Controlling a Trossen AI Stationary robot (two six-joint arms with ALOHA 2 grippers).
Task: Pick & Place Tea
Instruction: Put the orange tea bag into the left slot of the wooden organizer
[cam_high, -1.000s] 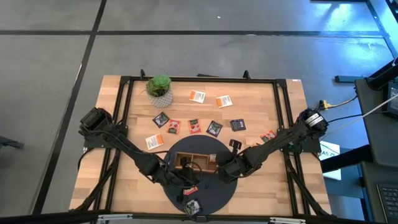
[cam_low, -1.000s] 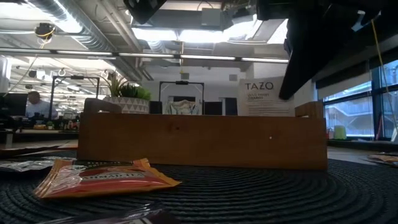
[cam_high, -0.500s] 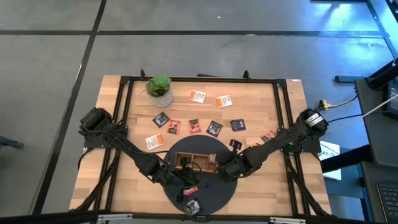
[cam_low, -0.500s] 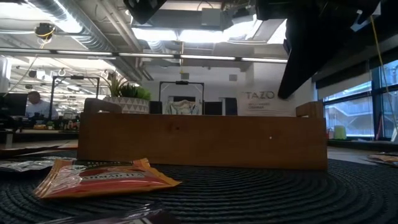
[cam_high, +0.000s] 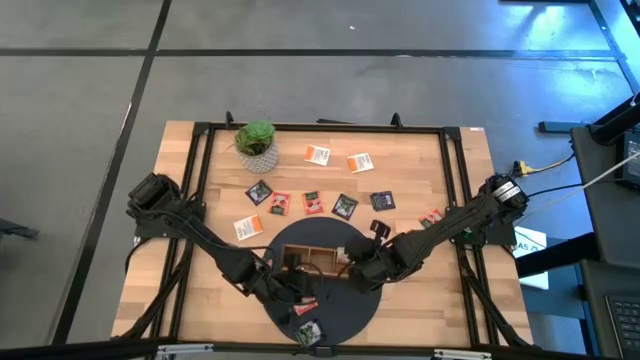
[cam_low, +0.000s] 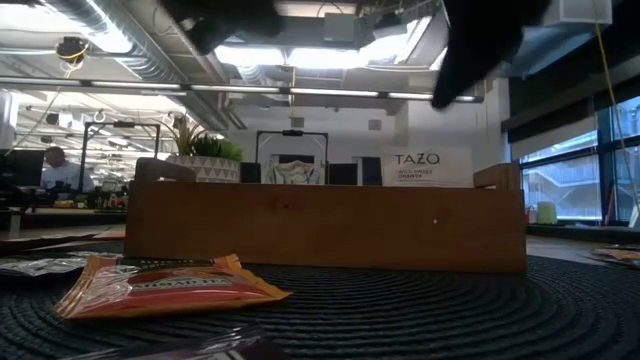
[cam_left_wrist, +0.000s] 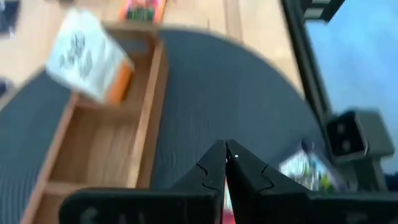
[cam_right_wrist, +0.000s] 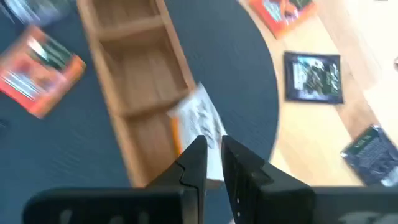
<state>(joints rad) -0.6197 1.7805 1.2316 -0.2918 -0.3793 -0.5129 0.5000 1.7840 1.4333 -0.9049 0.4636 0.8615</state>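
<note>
Two dark arms reach in over the wooden table (cam_high: 420, 175) and meet above the round dark mat (cam_high: 345, 305), with the wooden tray (cam_high: 315, 256) lying between their grippers. Right gripper (cam_right_wrist: 211, 148) hangs over the tray's end compartment on its own side, fingers parted by only a narrow slit. A white-orange tea packet (cam_right_wrist: 200, 127) stands tilted in that compartment just ahead of the fingertips, leaning on the tray wall; whether the fingers touch it I cannot tell. From the left wrist view the same packet (cam_left_wrist: 89, 57) sits at the far end of the tray, well apart from the left gripper (cam_left_wrist: 226, 163), which is pressed fully closed with nothing between its fingers, hovering over bare mat just beside the tray's long wall. An orange-red packet (cam_low: 165, 285) lies flat on the mat near the left gripper, and a green-black packet (cam_high: 308, 333) rests at the mat's edge beyond it. More tea packets (cam_high: 313, 203) lie scattered across the table on the far side of the tray from both grippers, with a potted plant (cam_high: 256, 143) past them.
</note>
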